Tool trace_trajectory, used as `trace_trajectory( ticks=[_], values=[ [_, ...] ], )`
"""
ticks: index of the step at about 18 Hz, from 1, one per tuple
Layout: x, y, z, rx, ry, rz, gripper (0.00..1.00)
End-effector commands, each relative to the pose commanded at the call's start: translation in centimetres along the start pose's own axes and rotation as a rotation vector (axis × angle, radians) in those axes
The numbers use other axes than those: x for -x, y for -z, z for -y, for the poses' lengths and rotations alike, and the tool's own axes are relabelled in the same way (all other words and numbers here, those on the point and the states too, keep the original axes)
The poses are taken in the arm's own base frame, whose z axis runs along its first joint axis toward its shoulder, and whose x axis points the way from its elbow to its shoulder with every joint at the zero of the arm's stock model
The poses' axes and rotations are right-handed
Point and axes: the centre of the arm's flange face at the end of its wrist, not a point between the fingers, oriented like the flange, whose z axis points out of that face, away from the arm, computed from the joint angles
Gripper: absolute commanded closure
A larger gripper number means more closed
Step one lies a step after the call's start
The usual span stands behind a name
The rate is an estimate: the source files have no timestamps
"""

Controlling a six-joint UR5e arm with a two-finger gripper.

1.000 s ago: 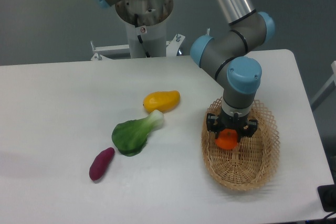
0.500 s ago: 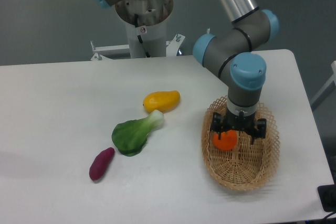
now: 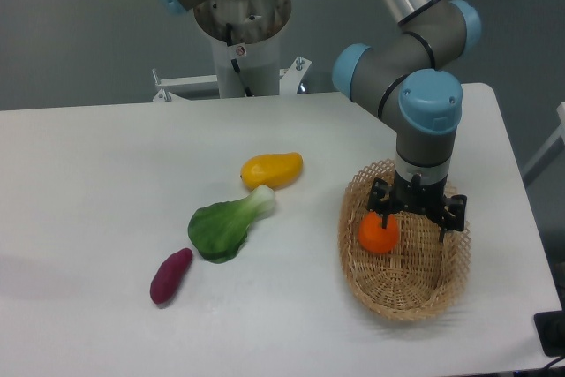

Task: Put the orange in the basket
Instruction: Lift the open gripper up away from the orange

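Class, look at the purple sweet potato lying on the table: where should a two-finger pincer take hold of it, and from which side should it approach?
Grip the purple sweet potato across its narrow middle, coming straight down from above. It lies flat and elongated, slanting from lower left to upper right, so the fingers should close across its short width, at right angles to that long axis. Bare table on both flanks probably leaves room for the fingers.

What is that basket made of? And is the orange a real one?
The basket looks like tan woven wicker: you can see crossing strands and an open lattice rim. The orange looks smooth and evenly coloured, so it may be a plastic toy, but the picture cannot settle that.
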Motion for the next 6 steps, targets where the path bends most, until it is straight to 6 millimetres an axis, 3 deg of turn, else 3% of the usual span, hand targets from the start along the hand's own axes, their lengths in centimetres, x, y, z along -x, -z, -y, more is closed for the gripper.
trace_trajectory(
  ticks=[6],
  values=[
    [-0.08,-0.06,-0.01,0.006,-0.001,0.002,0.00]
  ],
)
